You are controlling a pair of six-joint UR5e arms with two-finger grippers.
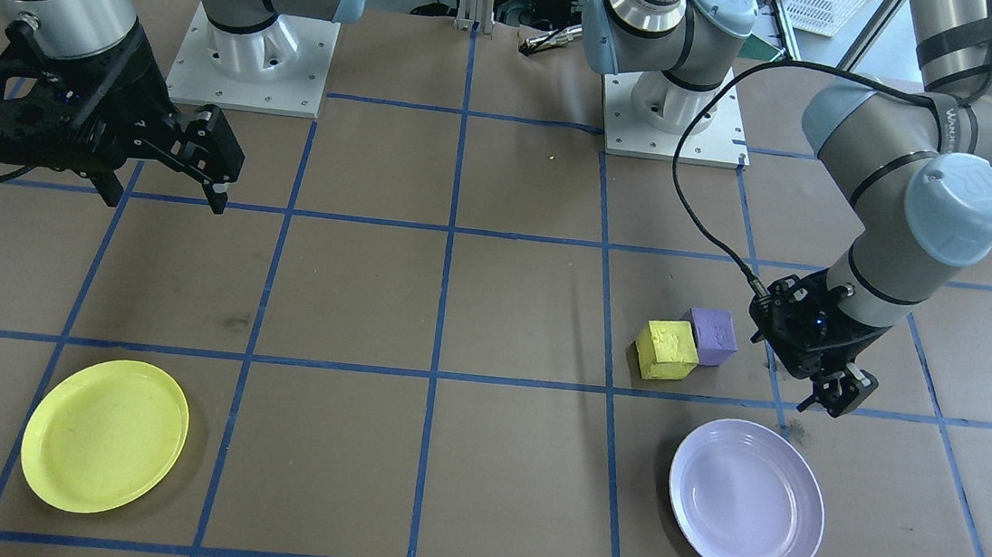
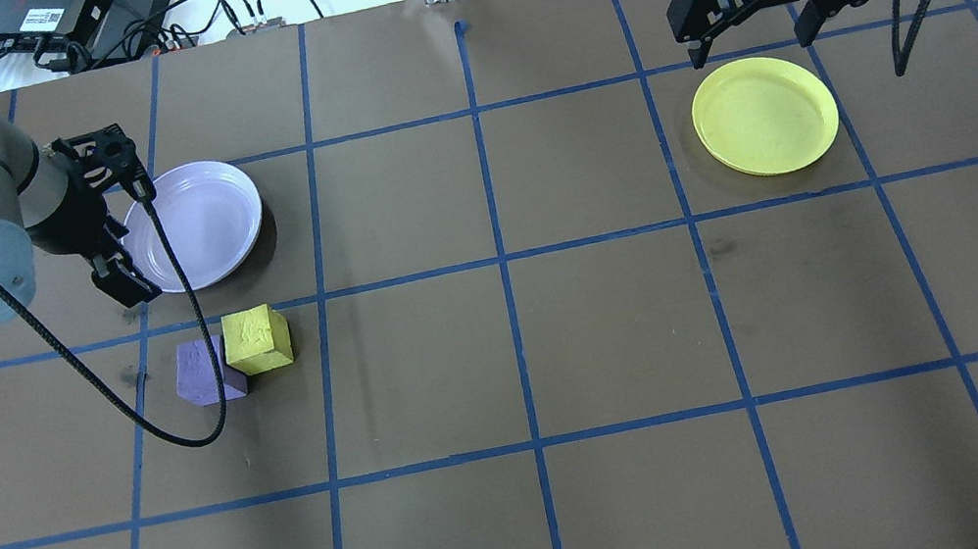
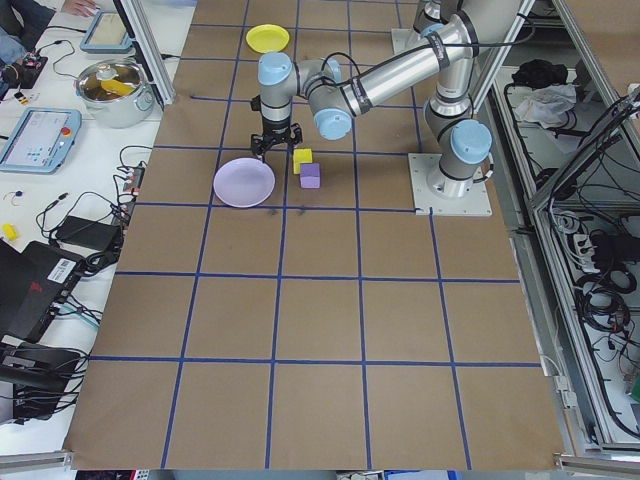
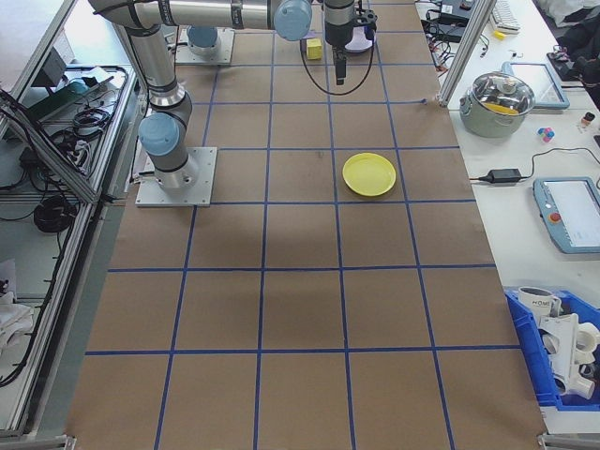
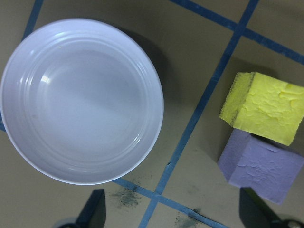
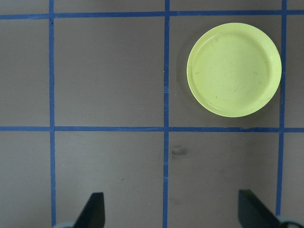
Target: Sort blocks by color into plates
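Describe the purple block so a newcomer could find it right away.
Start at the lavender plate on the robot's left side. Just robot-side of it, two cubes sit touching. The purple block is the outer one; its neighbour, the yellow block, is bright yellow.

two silver-grey ur5e arms, pale blue joint caps, black bands, white bolted base plates; black two-finger grippers, looping black cable on left arm.
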